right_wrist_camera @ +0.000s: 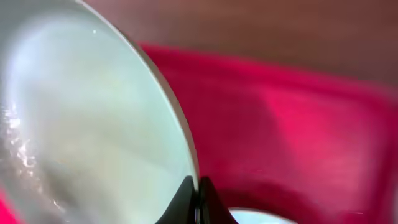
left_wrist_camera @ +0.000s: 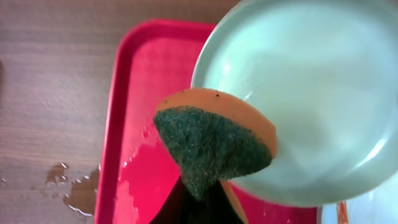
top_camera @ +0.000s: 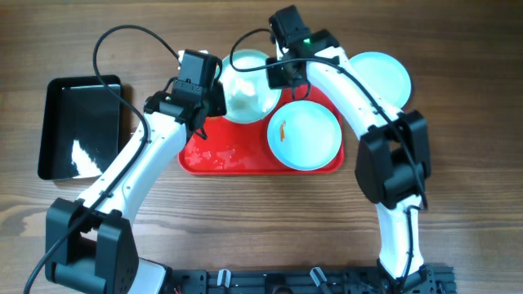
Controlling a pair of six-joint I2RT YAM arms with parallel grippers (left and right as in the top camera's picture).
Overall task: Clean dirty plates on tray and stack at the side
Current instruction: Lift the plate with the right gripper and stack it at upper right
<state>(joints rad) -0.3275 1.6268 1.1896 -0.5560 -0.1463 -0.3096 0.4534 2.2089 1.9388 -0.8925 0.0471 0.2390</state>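
Over the tray's (top_camera: 221, 157) far left, the held plate (top_camera: 245, 96) is tilted, its rim pinched tight by the right gripper (right_wrist_camera: 198, 200). The left gripper (left_wrist_camera: 198, 202) clamps a sponge (left_wrist_camera: 214, 142) beside it. The smeared plate (top_camera: 304, 135) lies on the tray, and the third plate (top_camera: 384, 75) sits off it, on the table (top_camera: 458, 245).

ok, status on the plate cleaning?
Left fingers shut on sponge, at the held plate. Right fingers pinch that plate's rim. Smeared plate on red tray, third plate on table beside it. Nothing blocking.
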